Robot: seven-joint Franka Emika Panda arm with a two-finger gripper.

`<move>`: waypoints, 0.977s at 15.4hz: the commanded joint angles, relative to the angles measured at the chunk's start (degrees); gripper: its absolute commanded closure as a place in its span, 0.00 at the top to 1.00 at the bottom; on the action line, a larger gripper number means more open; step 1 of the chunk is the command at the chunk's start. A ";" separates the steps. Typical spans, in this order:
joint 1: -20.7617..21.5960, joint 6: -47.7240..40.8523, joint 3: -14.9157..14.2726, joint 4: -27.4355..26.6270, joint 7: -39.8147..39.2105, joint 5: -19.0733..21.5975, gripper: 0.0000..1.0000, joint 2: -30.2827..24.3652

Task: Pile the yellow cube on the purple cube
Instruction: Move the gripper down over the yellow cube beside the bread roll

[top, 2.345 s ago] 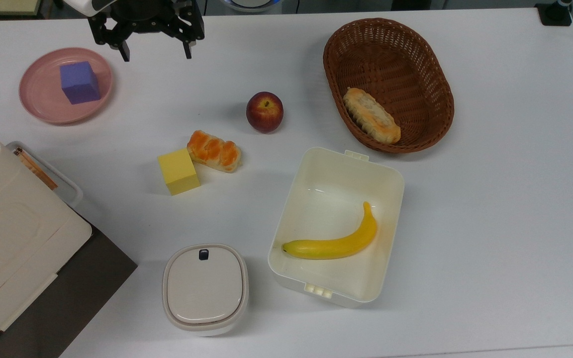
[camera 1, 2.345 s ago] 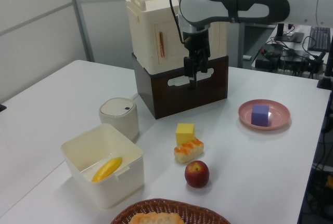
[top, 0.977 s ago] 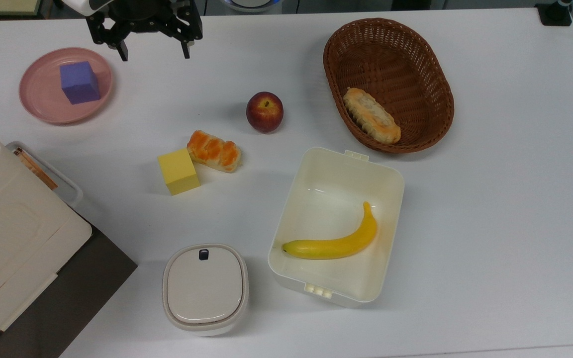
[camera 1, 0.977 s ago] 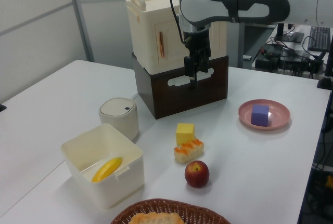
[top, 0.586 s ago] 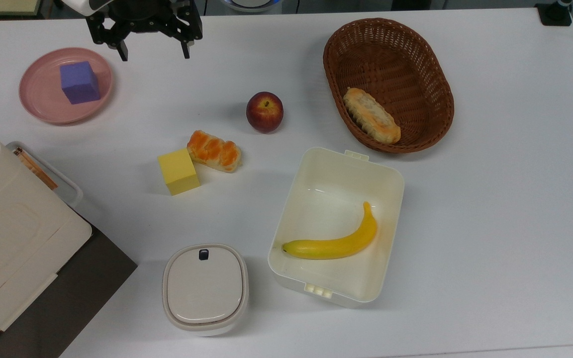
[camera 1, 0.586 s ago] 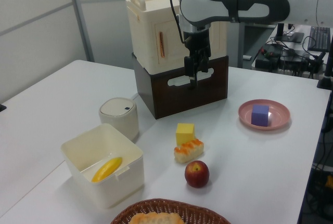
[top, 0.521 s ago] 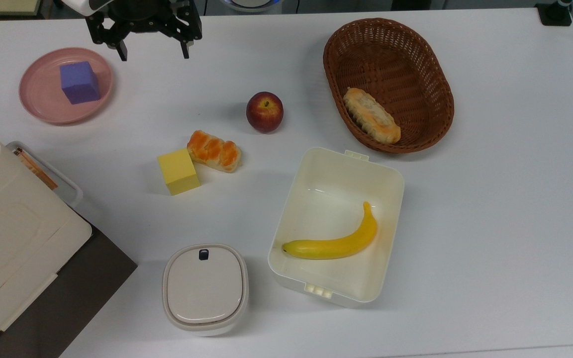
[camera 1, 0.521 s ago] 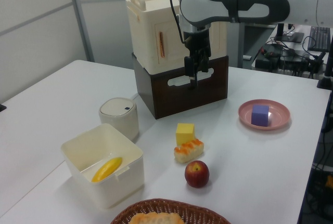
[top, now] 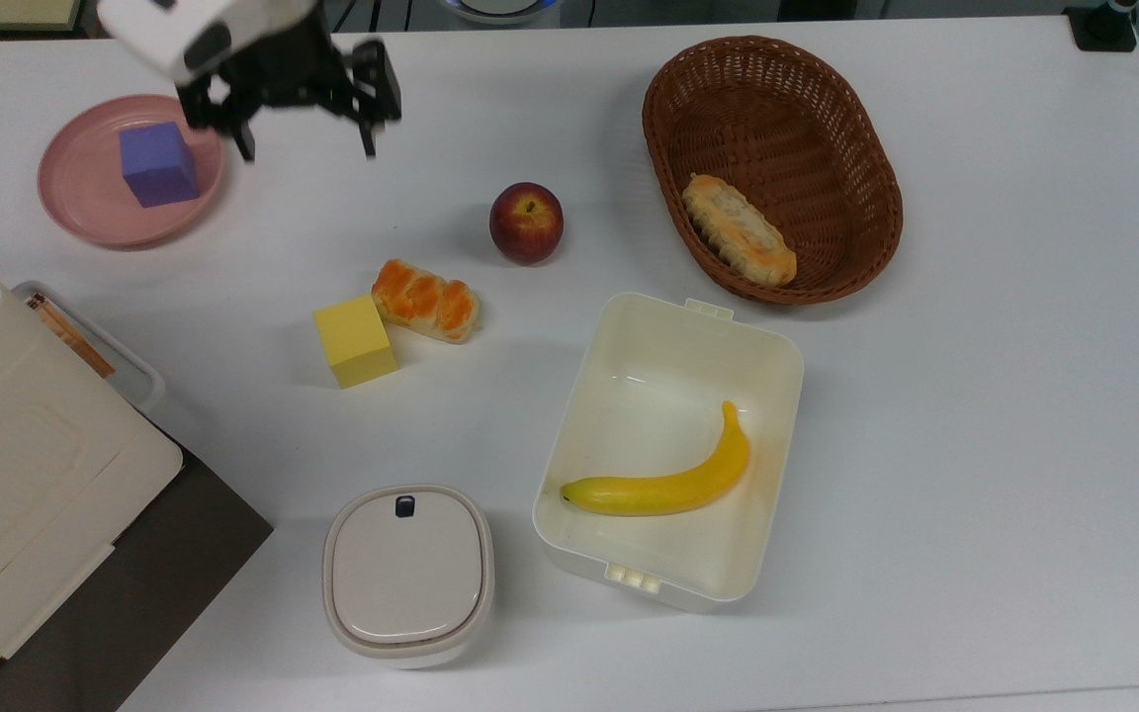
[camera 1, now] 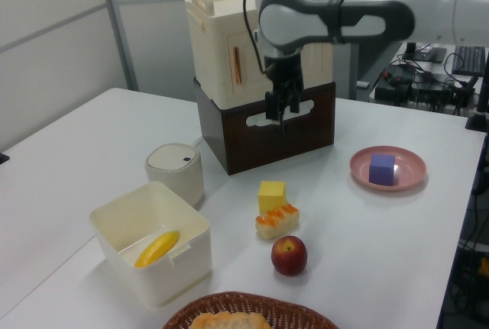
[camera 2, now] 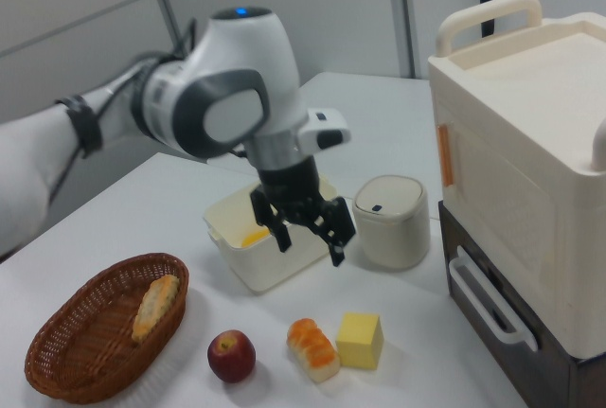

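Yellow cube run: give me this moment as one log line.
phase: approach | gripper: open, empty, in the air | yellow cube: on table, touching bread roll | purple cube: on pink plate | stack: not started

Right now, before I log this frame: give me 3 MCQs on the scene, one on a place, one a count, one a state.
1. Where is the purple cube?
A. in the wicker basket
B. on the pink plate
C. in the white tub

2. How many bread rolls are in view?
A. one
B. two
C. four

3. What is the gripper doing?
A. open, holding nothing
B. shut on the apple
C. shut on the banana

Key: 1 B, the purple cube sits on the pink plate. 2 B, one bread roll lies on the table touching the yellow cube, the other roll lies in the wicker basket. 3 A, the gripper hangs above the table with fingers spread and nothing between them.
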 commanded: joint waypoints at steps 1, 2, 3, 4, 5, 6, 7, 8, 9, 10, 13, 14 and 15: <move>0.34 6.04 -0.10 -0.86 -2.12 -1.04 1.00 4.77; 0.35 6.58 -0.19 -0.86 -2.83 -1.04 1.00 5.74; 0.35 7.45 -0.19 -0.86 -3.62 -1.04 1.00 7.23; 0.43 8.07 -0.19 -1.03 -4.15 -1.04 1.00 8.29; 0.43 8.60 -0.19 -1.38 -4.59 -1.30 1.00 9.43; 0.52 9.47 -0.10 -1.56 -5.29 -1.91 1.00 10.49; 0.52 10.27 -0.10 -1.65 -5.64 -2.35 1.00 11.46; 0.52 10.97 -0.10 -1.65 -5.82 -2.44 1.00 12.68; 0.61 12.02 -0.19 -1.73 -6.08 -2.53 1.00 13.65; 0.61 13.25 -0.10 -1.73 -6.17 -2.53 1.00 14.36; 0.70 15.46 -0.10 -2.52 -6.17 -4.10 1.00 16.03; 0.78 15.55 0.07 -2.53 -6.17 -5.33 1.00 16.91; 1.05 15.63 0.16 -2.53 -6.09 -6.30 1.00 17.35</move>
